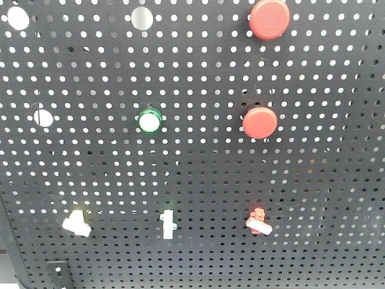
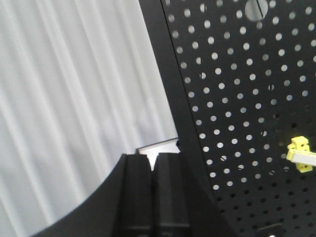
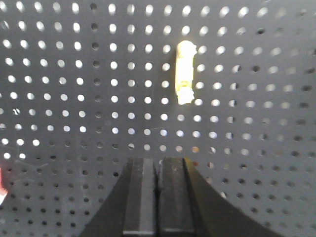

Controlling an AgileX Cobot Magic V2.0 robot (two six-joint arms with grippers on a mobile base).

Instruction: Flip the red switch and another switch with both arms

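Note:
The red switch (image 1: 258, 221), a tiny red-based toggle with a white lever, sits low on the right of the black pegboard (image 1: 198, 168). The other switch (image 1: 75, 224), pale yellow with a white lever, is low on the left; the left wrist view shows it at the right edge (image 2: 301, 154). My left gripper (image 2: 153, 159) is shut on nothing, off the board's left edge and well left of that switch. My right gripper (image 3: 158, 162) is shut and empty, facing the board below a straight upright toggle (image 3: 184, 72). A red sliver (image 3: 1, 181) shows at that view's left edge. Neither gripper appears in the front view.
Two big round red push buttons (image 1: 269, 18) (image 1: 260, 122) and a green-ringed button (image 1: 149, 121) sit higher on the board. The green-based straight toggle (image 1: 168, 224) stands between the two switches. A white curtain (image 2: 74, 98) hangs left of the board's frame.

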